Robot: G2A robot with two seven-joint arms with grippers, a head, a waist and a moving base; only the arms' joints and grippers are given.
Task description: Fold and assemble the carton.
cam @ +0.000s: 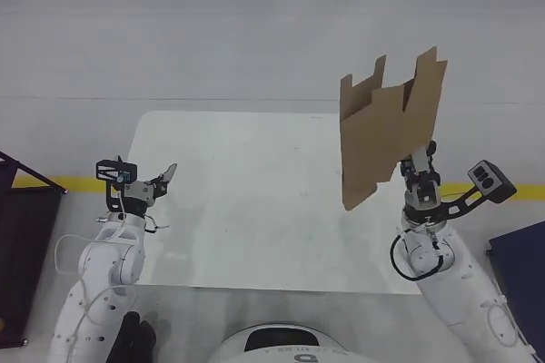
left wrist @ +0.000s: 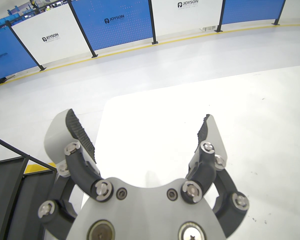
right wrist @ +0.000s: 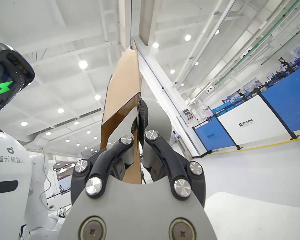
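Carton point(cam: 386, 127): brown cardboard, still collapsed flat, not assembled. It is held upright in the air over the far right part of the desk point(cam: 254, 227) and does not touch the surface. Its notched flaps point up and its lower corner hangs down toward the desk. In the right wrist view it appears edge-on, with the two layers parted slightly along one side.

Right claw point(cam: 416, 171): clamped on the carton's lower edge near its right side, one finger point(right wrist: 155, 116) pressed against each face. The arm rises from the desk's near right corner.

Left claw point(left wrist: 140, 126): spread wide with nothing between the ribbed pads point(left wrist: 81, 136). It sits above the desk's left edge, well apart from the carton, with its tips aimed across the white surface.

Line of sight: in the top view the raised carton covers the desk's far right corner.

Surroundings:
- A yellow floor line point(cam: 36, 181) runs past the desk's left and right sides.
- A black rack point(cam: 9, 227) stands on the floor just beside the left arm.
- A dark blue object point(cam: 536, 263) sits at the right margin, beyond the right arm.
- Blue and white partition panels point(left wrist: 115, 18) on black posts stand along the far side of the floor.
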